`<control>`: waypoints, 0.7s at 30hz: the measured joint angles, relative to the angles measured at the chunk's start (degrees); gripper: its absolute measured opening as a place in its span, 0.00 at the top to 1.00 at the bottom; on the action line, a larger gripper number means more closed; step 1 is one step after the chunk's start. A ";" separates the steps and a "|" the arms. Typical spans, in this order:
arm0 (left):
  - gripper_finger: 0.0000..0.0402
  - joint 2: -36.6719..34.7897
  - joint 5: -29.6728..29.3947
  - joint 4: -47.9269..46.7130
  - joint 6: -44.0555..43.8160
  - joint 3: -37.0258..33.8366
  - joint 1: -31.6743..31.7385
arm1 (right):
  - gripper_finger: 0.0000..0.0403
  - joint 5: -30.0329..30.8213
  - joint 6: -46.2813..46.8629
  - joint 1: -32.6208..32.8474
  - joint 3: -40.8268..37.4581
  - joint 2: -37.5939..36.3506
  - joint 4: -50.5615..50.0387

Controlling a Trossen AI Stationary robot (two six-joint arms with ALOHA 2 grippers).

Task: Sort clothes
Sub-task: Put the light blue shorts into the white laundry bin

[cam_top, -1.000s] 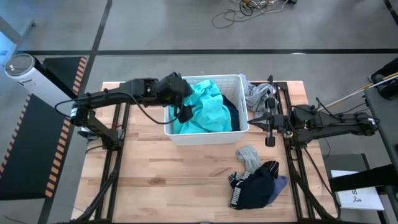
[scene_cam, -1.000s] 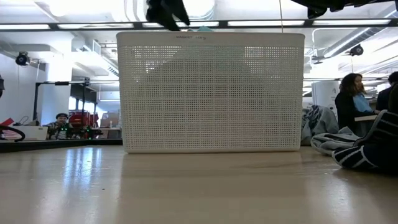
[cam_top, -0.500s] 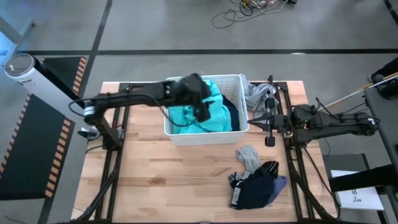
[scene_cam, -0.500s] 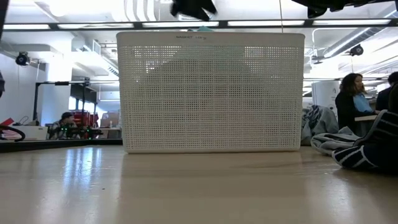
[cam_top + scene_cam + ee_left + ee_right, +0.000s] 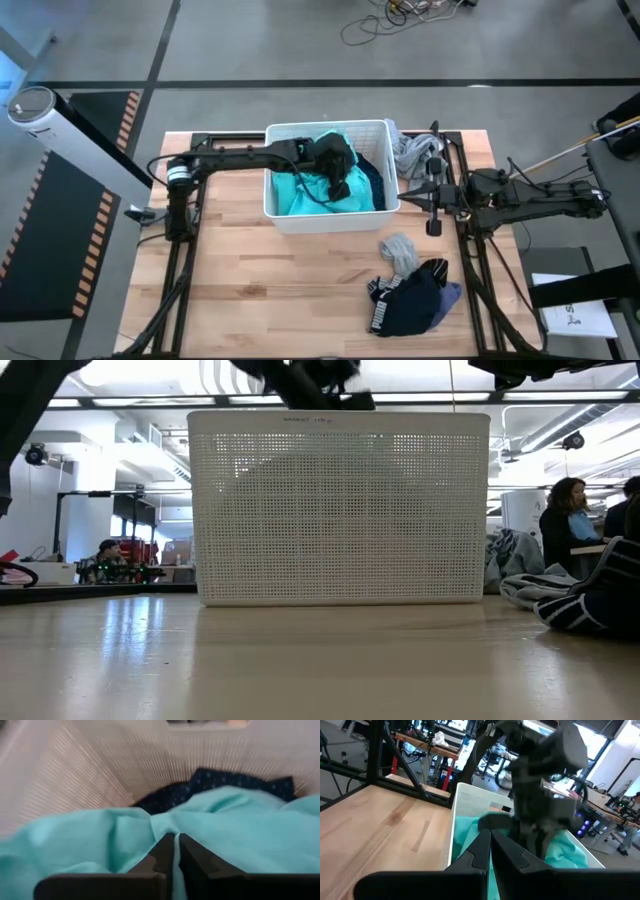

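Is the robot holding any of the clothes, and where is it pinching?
The left tool is pinching a raised fold of the large teal fabric garment inside the white plastic bin. The right tool holds nothing.

Bin sits at the counter's back middle. In the bin: big garment, with the dark garment beside it on the bin's right side. Left pincer inside the bin, on the big garment. Crumpled garment just right of the bin. Clothes heap in front-right of the bin. Right pincer just right of the bin.
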 joint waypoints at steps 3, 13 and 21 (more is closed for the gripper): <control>0.99 0.84 2.50 4.31 -0.20 -3.32 0.52 | 1.00 0.00 0.02 0.00 0.00 -0.01 -0.01; 1.00 0.62 7.46 21.49 -5.58 -19.13 0.82 | 1.00 0.00 0.00 -0.01 0.00 -0.01 0.01; 1.00 0.46 8.87 32.96 -8.74 -27.91 1.05 | 1.00 0.00 -0.02 -0.02 0.00 0.00 0.01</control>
